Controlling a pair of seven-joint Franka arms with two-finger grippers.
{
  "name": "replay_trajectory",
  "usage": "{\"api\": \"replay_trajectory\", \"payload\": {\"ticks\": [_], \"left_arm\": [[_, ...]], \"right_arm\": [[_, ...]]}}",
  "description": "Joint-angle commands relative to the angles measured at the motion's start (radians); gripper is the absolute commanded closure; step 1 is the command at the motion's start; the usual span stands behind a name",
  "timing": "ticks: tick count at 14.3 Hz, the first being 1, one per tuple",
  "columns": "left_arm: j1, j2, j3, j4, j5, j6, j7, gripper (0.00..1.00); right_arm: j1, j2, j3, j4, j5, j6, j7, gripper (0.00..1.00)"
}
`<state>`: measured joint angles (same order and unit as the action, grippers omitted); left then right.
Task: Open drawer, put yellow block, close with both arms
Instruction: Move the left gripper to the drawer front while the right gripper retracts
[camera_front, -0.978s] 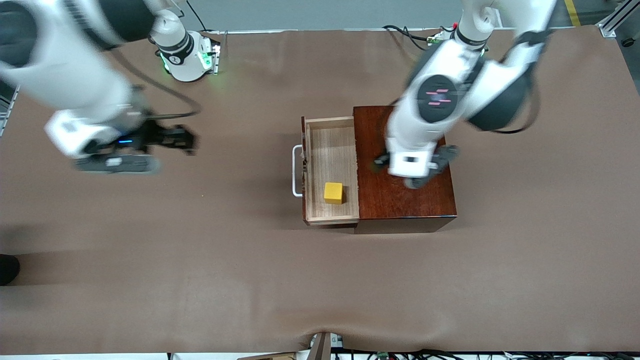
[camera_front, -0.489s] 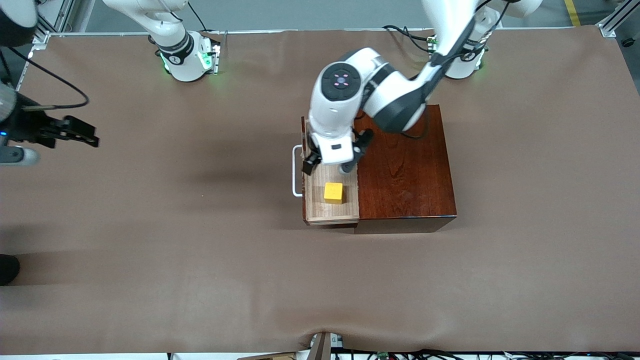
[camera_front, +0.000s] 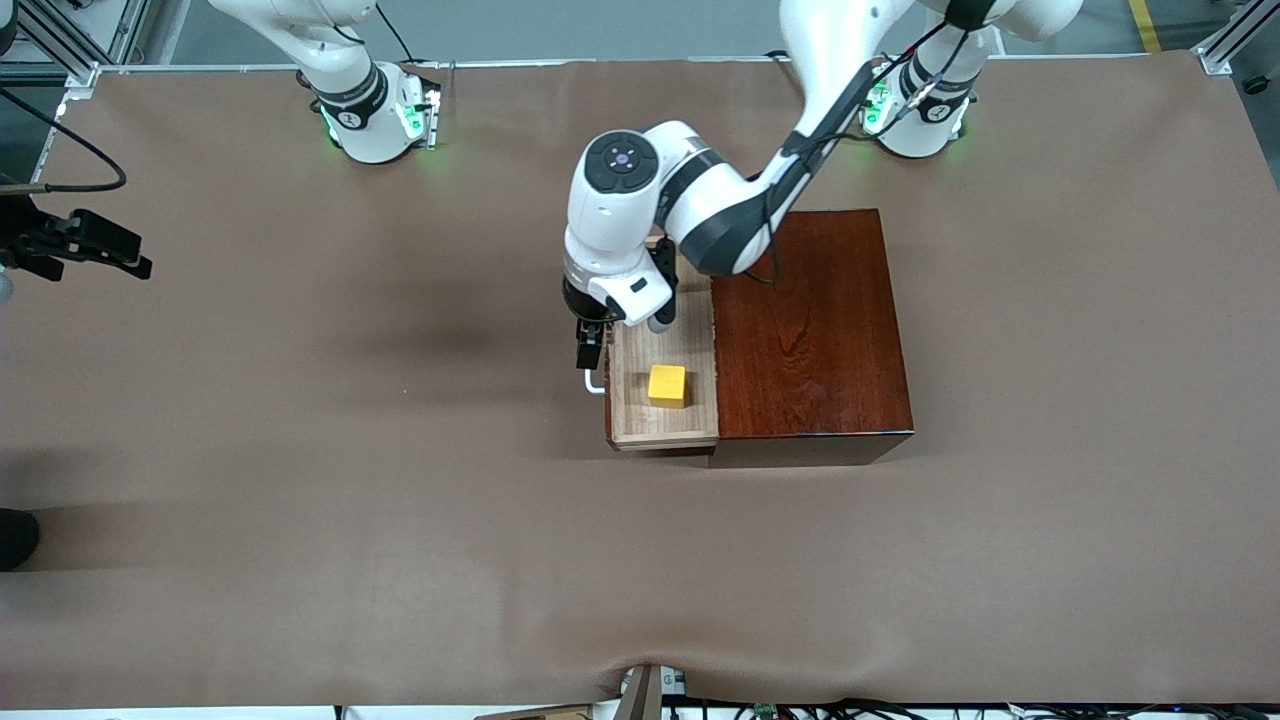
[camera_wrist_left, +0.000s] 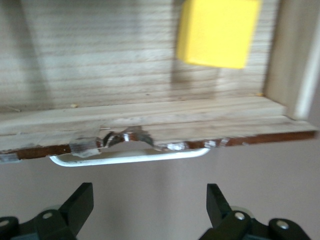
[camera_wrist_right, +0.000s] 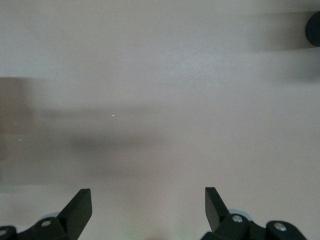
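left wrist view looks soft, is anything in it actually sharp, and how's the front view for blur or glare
Left wrist view: the yellow block and the drawer rim are soft-edged, the white handle too; the left gripper fingertips look crisper. Front view: sharp, with a soft shadow on the table and a faint sheen on the dark box.

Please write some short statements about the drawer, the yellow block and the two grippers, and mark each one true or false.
1. The yellow block lies inside the open drawer. True.
2. The left gripper is shut on the block. False: it is open, over the white handle.
3. The right gripper is over the wooden box. False: it is over bare table at the right arm's end.
4. The right gripper is open. True.
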<state>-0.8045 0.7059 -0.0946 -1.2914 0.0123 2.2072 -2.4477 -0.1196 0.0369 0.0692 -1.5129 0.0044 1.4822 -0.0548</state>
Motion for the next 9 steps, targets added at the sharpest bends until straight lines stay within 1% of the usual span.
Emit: {"api": "replay_trajectory", "payload": {"ticks": [1, 4, 7, 9], "left_arm": [[-0.022, 0.041, 0.016, 0.032, 0.002, 0.022, -0.093, 0.0], [-0.022, 0.04, 0.016, 0.029, 0.001, -0.036, -0.093, 0.0], [-0.021, 0.038, 0.018, 0.029, 0.014, -0.118, -0.074, 0.0], [-0.021, 0.031, 0.019, 0.029, 0.043, -0.165, -0.053, 0.0]], "right_arm": [[-0.023, -0.023, 0.021, -0.024, -0.012, 0.015, 0.006, 0.0], [-0.026, -0.025, 0.021, -0.021, -0.011, 0.012, 0.018, 0.0], [-0.023, -0.028, 0.023, -0.02, -0.011, 0.012, 0.075, 0.0], [-0.023, -0.028, 0.023, -0.015, -0.011, 0.009, 0.076, 0.0]]}}
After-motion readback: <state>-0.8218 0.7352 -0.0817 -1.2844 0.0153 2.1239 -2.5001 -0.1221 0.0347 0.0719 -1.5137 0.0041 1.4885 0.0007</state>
